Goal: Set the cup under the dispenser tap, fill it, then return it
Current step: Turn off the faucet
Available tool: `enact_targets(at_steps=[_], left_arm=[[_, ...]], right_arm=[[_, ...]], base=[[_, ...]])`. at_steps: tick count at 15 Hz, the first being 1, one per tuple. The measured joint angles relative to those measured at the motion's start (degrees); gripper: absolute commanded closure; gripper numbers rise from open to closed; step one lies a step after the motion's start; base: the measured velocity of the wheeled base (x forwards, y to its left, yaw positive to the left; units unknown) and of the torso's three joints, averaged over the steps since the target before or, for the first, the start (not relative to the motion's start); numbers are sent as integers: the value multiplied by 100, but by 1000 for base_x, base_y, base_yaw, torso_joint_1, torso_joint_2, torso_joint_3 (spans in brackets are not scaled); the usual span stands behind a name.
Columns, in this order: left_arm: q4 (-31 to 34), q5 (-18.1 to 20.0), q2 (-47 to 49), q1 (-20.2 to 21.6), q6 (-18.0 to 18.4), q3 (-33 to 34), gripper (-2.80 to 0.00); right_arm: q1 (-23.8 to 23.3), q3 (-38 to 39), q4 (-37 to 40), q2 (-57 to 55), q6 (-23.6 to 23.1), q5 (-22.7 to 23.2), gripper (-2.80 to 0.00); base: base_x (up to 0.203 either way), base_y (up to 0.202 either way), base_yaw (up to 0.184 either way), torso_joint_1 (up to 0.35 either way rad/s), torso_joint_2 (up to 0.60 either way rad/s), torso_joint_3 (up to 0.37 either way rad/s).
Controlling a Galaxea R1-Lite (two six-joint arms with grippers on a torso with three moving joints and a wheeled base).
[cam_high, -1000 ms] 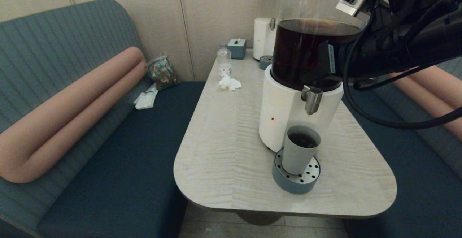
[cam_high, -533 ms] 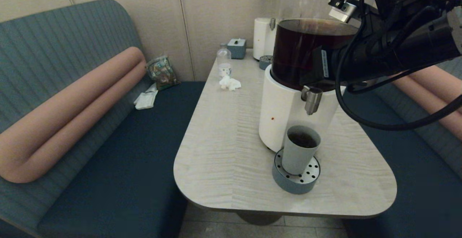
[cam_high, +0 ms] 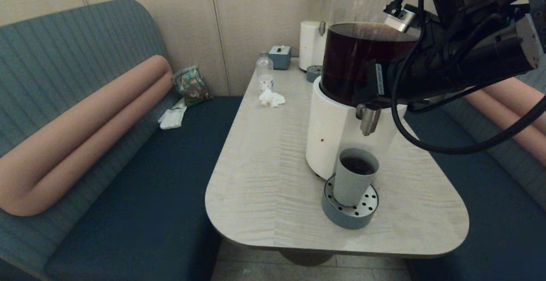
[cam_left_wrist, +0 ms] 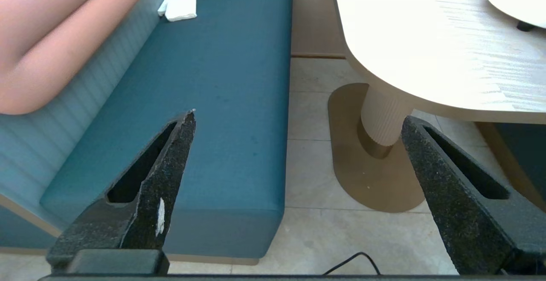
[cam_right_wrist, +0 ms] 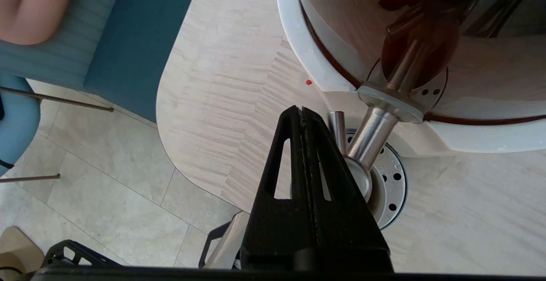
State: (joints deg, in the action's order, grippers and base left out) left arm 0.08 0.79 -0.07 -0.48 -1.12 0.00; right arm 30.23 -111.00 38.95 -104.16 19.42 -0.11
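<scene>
The grey-blue cup [cam_high: 355, 178] stands upright on the round drip tray [cam_high: 330, 207], directly below the dispenser tap [cam_high: 369, 119], and holds dark liquid. The tap [cam_right_wrist: 374, 136] juts from the white base of the big dispenser [cam_high: 332, 136], whose clear tank holds dark liquid. My right gripper [cam_right_wrist: 300, 110] is shut and empty, its tips just beside the tap's small metal lever [cam_right_wrist: 338, 126], above the cup. In the right wrist view the tap and fingers hide most of the cup. My left gripper [cam_left_wrist: 298, 119] hangs open and empty over the floor beside the table's pedestal.
The right arm [cam_high: 460, 55] reaches in across the tank from the right. At the table's far end stand a slimmer white dispenser [cam_high: 310, 44], a clear bottle [cam_high: 265, 73], a tissue box [cam_high: 280, 56] and crumpled tissue [cam_high: 271, 98]. Blue benches flank the table [cam_high: 264, 178].
The right arm has shifted left and slightly down across the tank, bringing the shut gripper closer to the tap. The cup and tray have not moved.
</scene>
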Motion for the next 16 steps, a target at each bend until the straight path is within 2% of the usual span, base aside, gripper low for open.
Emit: enact_targets(at_steps=[9,12,16], left_arm=[[2,-2,0,5,0,0,-280],[2,-2,0,2,2,0,-280],[0,0,0,0,0,0,-280]], right_arm=[[-112,7,-1,-20,-66,-74,0],[-124,6,-23,-39,-143,-280,0],[-127,9,-1,-93,-201,-334,0]], base=[[0,0,0,0,0,0],[0,0,0,0,0,0],[0,0,0,0,0,0]])
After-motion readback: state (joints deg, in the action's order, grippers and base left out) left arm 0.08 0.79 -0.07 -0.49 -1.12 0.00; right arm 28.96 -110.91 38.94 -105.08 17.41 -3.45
